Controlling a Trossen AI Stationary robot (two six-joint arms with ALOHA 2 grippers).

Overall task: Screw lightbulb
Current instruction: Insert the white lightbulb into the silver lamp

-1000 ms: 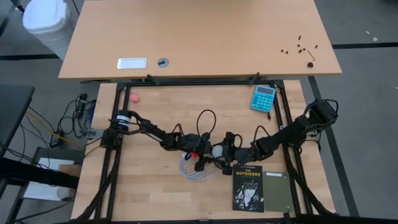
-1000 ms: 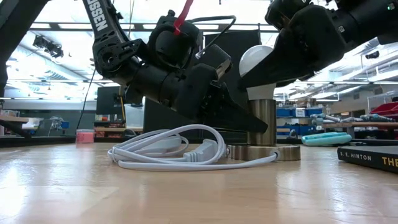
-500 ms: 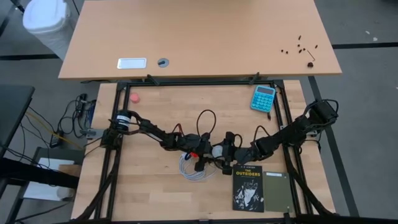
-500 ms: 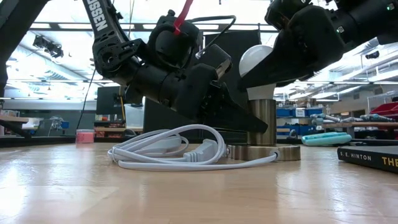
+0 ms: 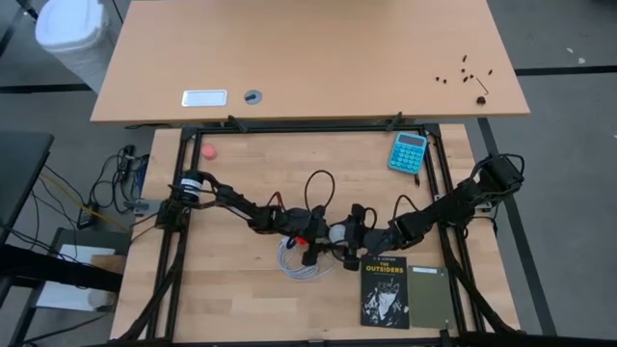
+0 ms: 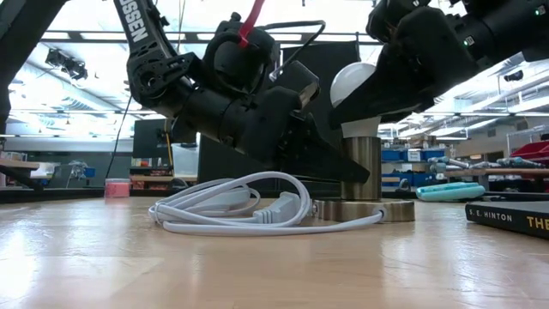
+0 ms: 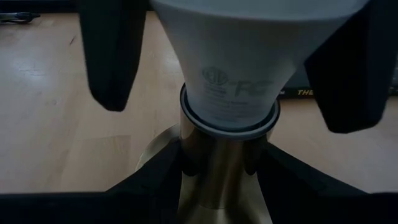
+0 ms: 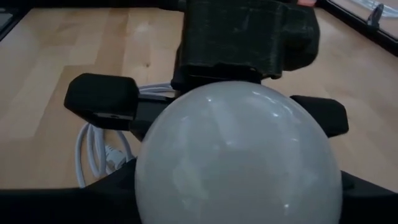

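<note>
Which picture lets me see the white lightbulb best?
The right wrist view: the lightbulb fills it, round and glossy. The left wrist view shows only its narrow neck sitting in the brass socket. The low view shows part of its dome behind the arms. From above it's a tiny white spot.

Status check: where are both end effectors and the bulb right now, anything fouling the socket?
Left end effector shut on socket stem. Right end effector around lightbulb, grip unconfirmed. Lightbulb upright in socket. White cable coiled beside base, not blocking.
</note>
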